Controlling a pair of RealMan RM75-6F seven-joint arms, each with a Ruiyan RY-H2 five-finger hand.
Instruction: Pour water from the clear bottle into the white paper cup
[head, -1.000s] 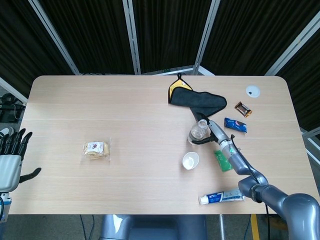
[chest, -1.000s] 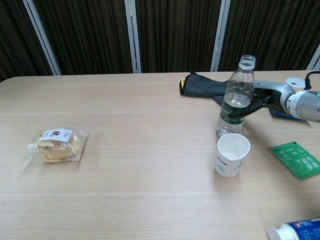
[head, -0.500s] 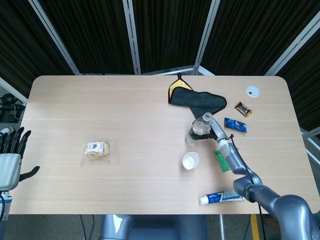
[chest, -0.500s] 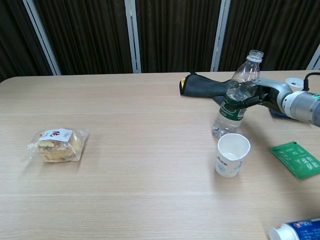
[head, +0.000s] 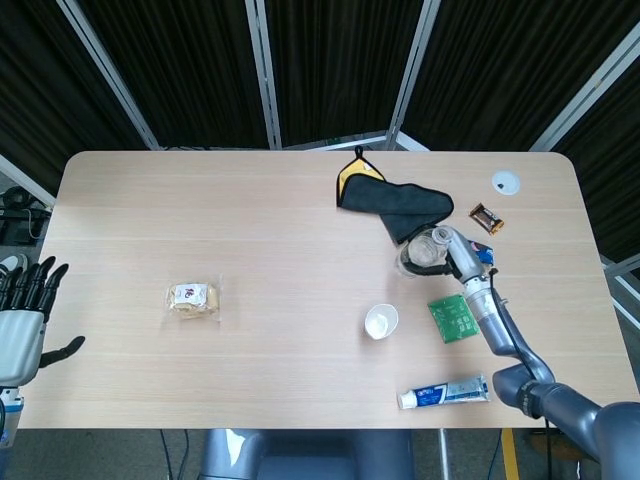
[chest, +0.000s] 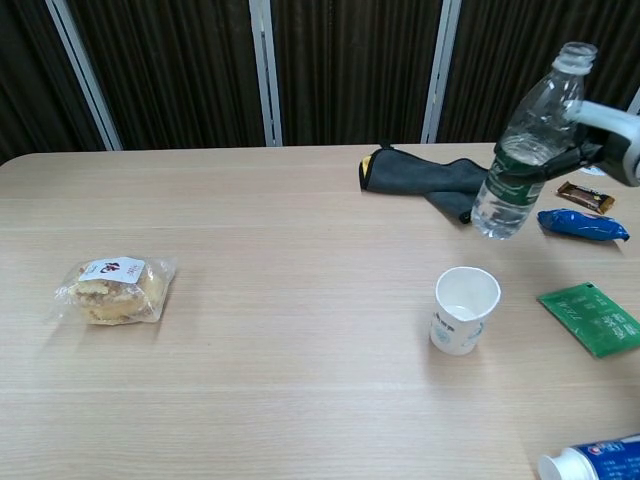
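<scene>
My right hand grips the clear bottle, which hangs in the air, uncapped and leaning a little to the right. From above, the clear bottle and my right hand sit up and to the right of the white paper cup. Upright and apart from the bottle, the white paper cup stands on the table below and to its left. My left hand hovers off the table's left edge, fingers spread, holding nothing.
A dark cloth lies behind the bottle. A blue packet, a brown bar and a green sachet lie at the right. A toothpaste tube rests near the front edge, a wrapped bun at the left.
The right hand has lifted the bottle off the table and carried it up and to the right, away from the cup. The left hand has barely moved.
</scene>
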